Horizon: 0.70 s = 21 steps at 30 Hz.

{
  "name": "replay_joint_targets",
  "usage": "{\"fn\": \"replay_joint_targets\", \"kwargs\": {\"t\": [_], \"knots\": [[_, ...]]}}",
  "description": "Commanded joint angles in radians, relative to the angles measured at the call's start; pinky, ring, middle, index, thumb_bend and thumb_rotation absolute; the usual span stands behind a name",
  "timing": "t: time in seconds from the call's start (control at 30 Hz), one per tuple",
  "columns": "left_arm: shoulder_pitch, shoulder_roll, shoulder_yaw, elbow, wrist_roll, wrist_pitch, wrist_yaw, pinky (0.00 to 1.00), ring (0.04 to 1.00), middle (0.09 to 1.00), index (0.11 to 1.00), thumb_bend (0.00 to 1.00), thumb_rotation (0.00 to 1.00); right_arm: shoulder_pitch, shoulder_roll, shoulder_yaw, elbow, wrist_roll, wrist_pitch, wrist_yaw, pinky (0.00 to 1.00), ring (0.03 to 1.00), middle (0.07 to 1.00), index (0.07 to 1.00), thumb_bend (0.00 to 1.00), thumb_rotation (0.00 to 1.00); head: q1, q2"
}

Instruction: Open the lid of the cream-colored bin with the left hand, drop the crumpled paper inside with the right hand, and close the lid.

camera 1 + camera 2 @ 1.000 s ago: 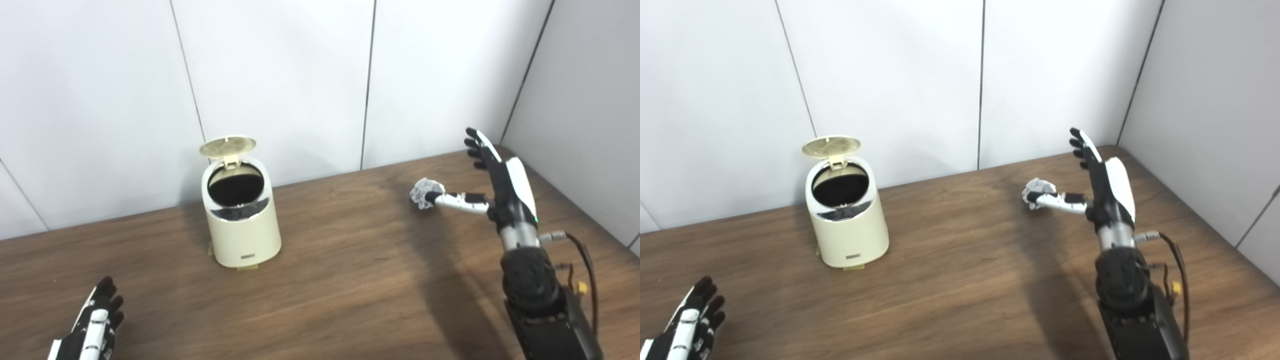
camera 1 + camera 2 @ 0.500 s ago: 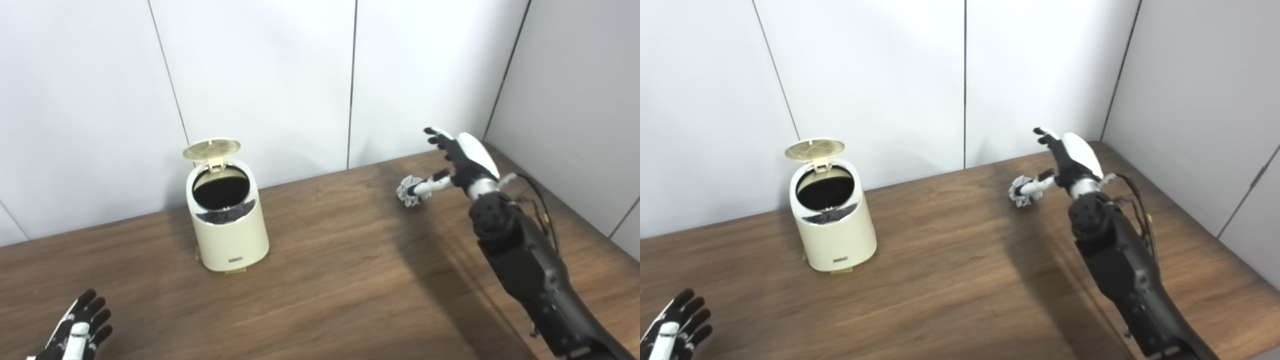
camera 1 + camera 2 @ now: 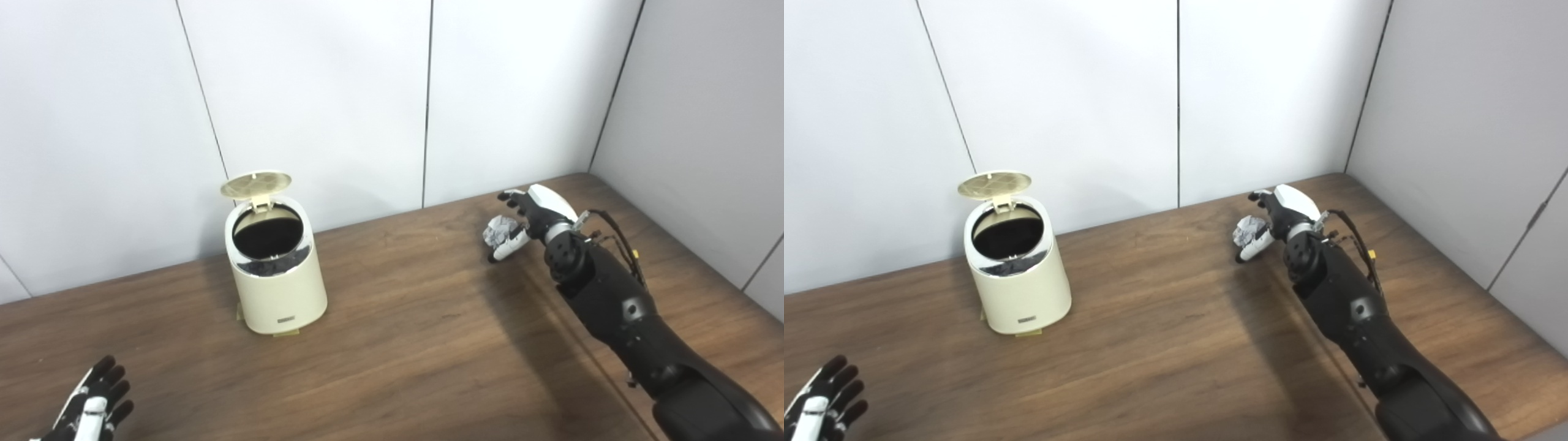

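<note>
No text, brand, number or sign can be read anywhere. The cream-colored bin [image 3: 275, 269] carries a small dark plate [image 3: 286, 318] low on its front wall, just above the base, but whatever stands on it is too small and blurred to make out in either eye view.
</note>
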Motion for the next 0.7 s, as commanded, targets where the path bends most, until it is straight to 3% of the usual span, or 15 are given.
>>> {"fn": "replay_joint_targets", "kwargs": {"t": [0.0,0.27,0.43,0.47,0.5,0.53,0.6,0.67], "knots": [[-0.013,0.008,-0.002,-0.045,0.009,0.005,0.011,0.93,0.941,0.934,0.964,0.4,0.76,-0.056,-0.039,0.017,0.004,-0.027,-0.028,-0.011,0.66,0.779,0.839,0.847,0.9,0.09,-0.001,0.0],[-0.018,0.002,-0.004,-0.07,0.011,0.035,0.011,0.96,0.961,0.95,0.978,0.36,0.77,-0.054,-0.039,0.029,0.026,-0.02,-0.017,-0.004,0.67,0.778,0.839,0.831,0.86,0.05,0.001,0.007],[-0.023,-0.012,-0.006,-0.083,0.006,0.064,0.019,0.99,0.977,0.963,0.981,0.4,0.83,-0.045,-0.041,0.024,0.01,-0.021,-0.019,-0.012,0.65,0.734,0.783,0.779,0.84,0.04,0.005,0.008],[-0.024,-0.015,-0.007,-0.082,0.005,0.063,0.02,1.0,0.98,0.966,0.984,0.42,0.85,-0.041,-0.042,0.02,0.005,-0.021,-0.024,-0.02,0.65,0.685,0.706,0.732,0.82,0.01,0.008,0.009],[-0.024,-0.017,-0.008,-0.082,0.005,0.062,0.02,1.0,0.981,0.966,0.985,0.43,0.86,-0.039,-0.042,0.018,0.002,-0.021,-0.028,-0.026,0.65,0.643,0.6,0.687,0.7,0.01,0.01,0.01],[-0.025,-0.022,-0.007,-0.081,0.002,0.06,0.021,1.0,0.981,0.967,0.985,0.43,0.86,-0.036,-0.041,0.012,0.001,-0.02,-0.035,-0.04,0.64,0.622,0.546,0.664,0.63,0.0,0.011,0.011],[-0.027,-0.029,-0.006,-0.083,-0.002,0.059,0.023,1.0,0.982,0.967,0.985,0.42,0.88,-0.03,-0.038,0.005,-0.002,-0.025,-0.039,-0.069,0.49,0.457,0.504,0.537,0.54,0.0,0.016,0.013],[-0.029,-0.031,-0.006,-0.087,-0.002,0.062,0.025,1.0,0.984,0.968,0.987,0.4,0.89,-0.023,-0.033,0.0,-0.022,-0.029,-0.027,-0.082,0.39,0.422,0.506,0.506,0.51,0.0,0.018,0.015]]}}
